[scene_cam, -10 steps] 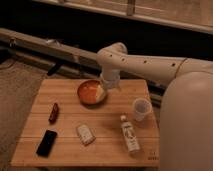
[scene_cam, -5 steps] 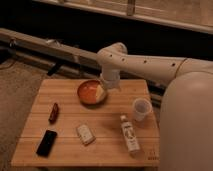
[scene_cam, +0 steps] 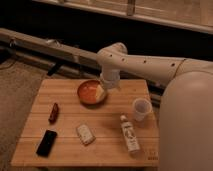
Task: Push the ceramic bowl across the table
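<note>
**Reader:** Where is the gripper (scene_cam: 103,90) working, and what is it holding?

**Legend:** It is hanging from the white arm (scene_cam: 145,64), which is bending down over the far half of the table (scene_cam: 65,86). The ceramic bowl (scene_cam: 87,93) is lying directly beside and partly beneath the gripper, spreading away from it toward the picture's left. The gripper is overlapping the bowl's far right rim in the picture, though contact with the rim or inner wall cannot be confirmed. How far the gripper is open cannot be told, and nothing is visibly being carried.

**Reader:** Why is it standing at one side of the bowl and not above the centre?

**Legend:** Probably because a push needs a flank to bear on: a gripper lowered against one wall would place the bowl ahead of it for sliding, not lifting.

**Reader:** And the other objects?

**Legend:** The white cup (scene_cam: 141,108) is standing near the gripper on the side away from the bowl. The bottle (scene_cam: 130,137), the pale packet (scene_cam: 86,134), the black phone (scene_cam: 46,142) and a small dark-red item (scene_cam: 53,112) are lying well apart, toward the near edge, so they are probably sitting outside the bowl's likely path.
</note>
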You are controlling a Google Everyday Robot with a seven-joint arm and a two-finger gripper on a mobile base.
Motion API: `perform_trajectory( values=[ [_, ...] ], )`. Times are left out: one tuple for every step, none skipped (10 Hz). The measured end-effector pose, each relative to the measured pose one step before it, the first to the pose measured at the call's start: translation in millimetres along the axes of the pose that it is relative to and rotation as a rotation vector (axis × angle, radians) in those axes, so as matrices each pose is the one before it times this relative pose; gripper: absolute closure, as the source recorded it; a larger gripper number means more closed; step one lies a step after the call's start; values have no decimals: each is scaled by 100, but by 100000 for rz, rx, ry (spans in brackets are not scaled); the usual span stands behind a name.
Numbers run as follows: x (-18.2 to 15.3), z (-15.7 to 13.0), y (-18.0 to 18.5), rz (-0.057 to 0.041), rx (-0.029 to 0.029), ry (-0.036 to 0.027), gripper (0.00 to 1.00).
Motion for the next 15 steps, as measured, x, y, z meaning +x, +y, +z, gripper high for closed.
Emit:
perform_trajectory(
  values=[
    [-1810,543,-267,-1749,-377,-831,20],
    [-1505,470,-162,-1262,-258,-278,20],
    [-2666,985,-529,-1873,-360,57,20],
    [-1613,684,-330,-1352,-140,231,20],
    [-1867,780,-213,-1790,-110,136,20],
    [-1573,878,-231,-1646,-9,343,20],
    [-1459,1013,-568,-1150,-65,514,20],
    [-371,570,-352,-68,63,480,20],
    [-441,833,-618,380,26,525,20],
    [-281,561,-404,245,70,400,20],
    [-291,574,-434,275,-38,358,20],
    [-150,543,-291,159,18,467,20],
    [-359,961,-353,259,-205,538,20],
    [-206,671,-184,219,-361,499,20],
    [-227,672,-137,123,-457,576,20]
  ],
)
